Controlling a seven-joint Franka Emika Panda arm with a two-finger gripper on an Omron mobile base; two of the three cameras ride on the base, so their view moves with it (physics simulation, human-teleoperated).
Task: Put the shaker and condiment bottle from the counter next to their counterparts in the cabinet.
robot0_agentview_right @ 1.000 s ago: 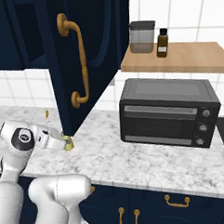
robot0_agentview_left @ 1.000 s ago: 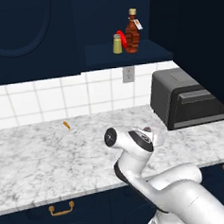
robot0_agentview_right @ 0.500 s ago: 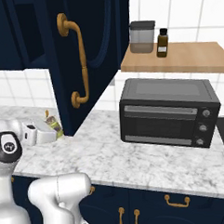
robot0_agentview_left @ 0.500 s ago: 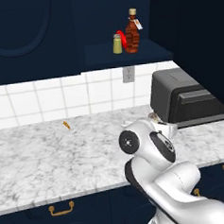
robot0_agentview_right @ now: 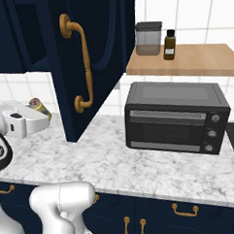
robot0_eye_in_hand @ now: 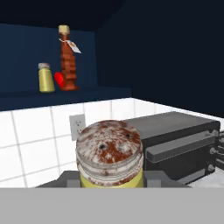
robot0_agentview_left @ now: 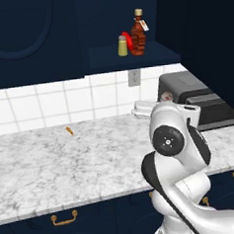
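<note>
My gripper (robot0_eye_in_hand: 109, 176) is shut on the shaker (robot0_eye_in_hand: 109, 153), a yellow body under a rust-stained grey cap that sits close in the hand view. In the right base view the held shaker (robot0_agentview_right: 39, 107) is tilted above the counter (robot0_agentview_right: 140, 161), beside the open cabinet door. The condiment bottle (robot0_agentview_left: 138, 33) stands upright on the cabinet shelf (robot0_agentview_left: 105, 58), with a red squeeze bottle (robot0_agentview_left: 128, 40) and a second shaker (robot0_agentview_left: 122, 46) to its left. The same three are on the shelf in the hand view: bottle (robot0_eye_in_hand: 66, 57), squeeze bottle (robot0_eye_in_hand: 59, 80), shaker (robot0_eye_in_hand: 45, 78).
A black toaster oven (robot0_agentview_right: 177, 116) stands on the counter to the right of my hand. The navy cabinet door (robot0_agentview_right: 86, 57) hangs open with its brass handle. A wooden shelf (robot0_agentview_right: 194, 60) above the oven carries a jar and a small dark bottle. A small orange bit (robot0_agentview_left: 69, 130) lies on the counter.
The arm has swung right and lifted, carrying the shaker up off counter level toward the wall and the toaster oven. The things on the shelf have not moved.
</note>
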